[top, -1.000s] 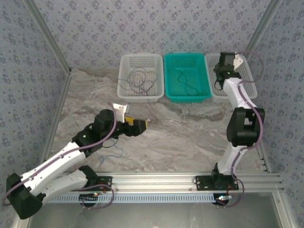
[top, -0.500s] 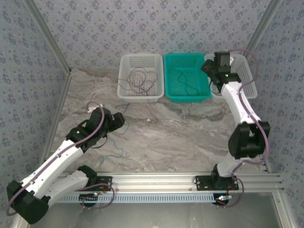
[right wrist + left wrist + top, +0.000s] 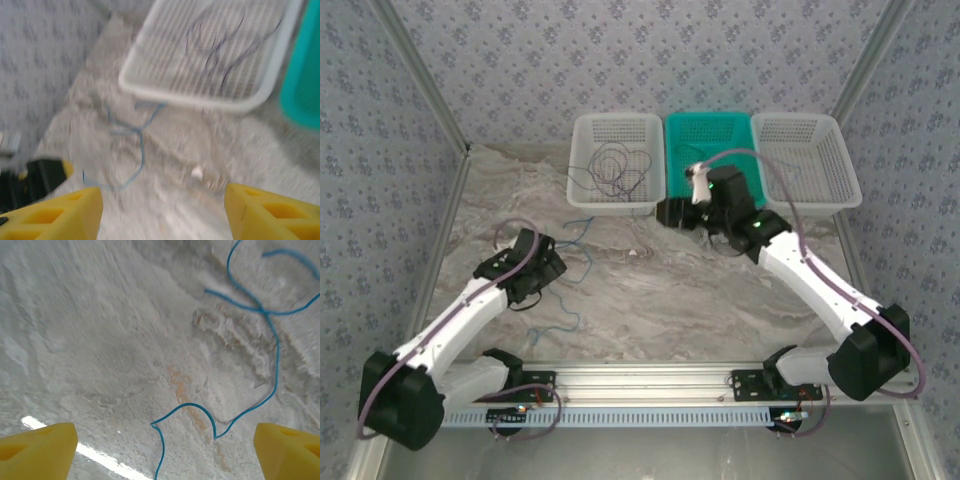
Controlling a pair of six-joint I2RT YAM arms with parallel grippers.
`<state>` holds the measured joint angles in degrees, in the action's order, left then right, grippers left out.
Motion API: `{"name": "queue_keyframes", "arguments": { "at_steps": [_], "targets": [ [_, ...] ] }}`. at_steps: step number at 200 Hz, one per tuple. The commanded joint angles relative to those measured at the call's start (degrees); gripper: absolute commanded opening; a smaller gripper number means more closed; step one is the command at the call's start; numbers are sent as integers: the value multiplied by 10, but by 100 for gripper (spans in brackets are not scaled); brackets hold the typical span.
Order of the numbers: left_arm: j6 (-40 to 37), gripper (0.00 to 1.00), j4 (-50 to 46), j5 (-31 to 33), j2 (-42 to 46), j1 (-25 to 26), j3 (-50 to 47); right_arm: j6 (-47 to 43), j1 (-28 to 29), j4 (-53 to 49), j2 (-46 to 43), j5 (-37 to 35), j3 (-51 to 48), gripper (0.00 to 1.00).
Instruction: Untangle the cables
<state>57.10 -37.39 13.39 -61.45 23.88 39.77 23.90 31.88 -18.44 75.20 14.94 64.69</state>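
Right hand (image 3: 666,212) swung left, blue cable (image 3: 276,365) near-to-far

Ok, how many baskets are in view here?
3, in a row at the back: the left white basket, the teal basket in the middle, and the right white basket. No others seem hidden.
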Motion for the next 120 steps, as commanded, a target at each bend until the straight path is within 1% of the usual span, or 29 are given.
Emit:
{"name": "queue_keyframes", "arguments": {
  "at_steps": [1, 16, 24, 45, 56, 65, 78, 91, 106, 120],
  "targets": [
    [27, 86, 28, -48, -51, -3, 2, -17, 23, -7, 22, 25, -9, 67],
    [35, 81, 19, -56, -90, -2, 12, -10, 27, -8, 42, 23, 4, 67],
    [40, 75, 23, -63, -104, -2, 13, -5, 27, 4, 49, 30, 7, 67],
    [44, 52, 63, -99, -116, -2, -1, -1, 31, 34, 76, 51, 23, 67],
    [49, 37, 72, -109, -112, -2, -7, -16, 40, 33, 91, 50, 32, 67],
    [44, 24, 74, -118, -104, -3, -6, -34, 53, 30, 102, 39, 54, 67],
    [16, 8, 86, -140, -81, -2, -6, -60, 80, 47, 105, 2, 45, 68],
    [-23, 0, 104, -174, -52, -2, -5, -92, 110, 98, 98, -25, 5, 69],
    [-65, 0, 111, -215, -15, -2, 4, -121, 137, 168, 87, -29, -37, 70],
    [-106, 0, 81, -234, 10, -1, 29, -132, 151, 223, 79, -30, -66, 74]
  ]
}}
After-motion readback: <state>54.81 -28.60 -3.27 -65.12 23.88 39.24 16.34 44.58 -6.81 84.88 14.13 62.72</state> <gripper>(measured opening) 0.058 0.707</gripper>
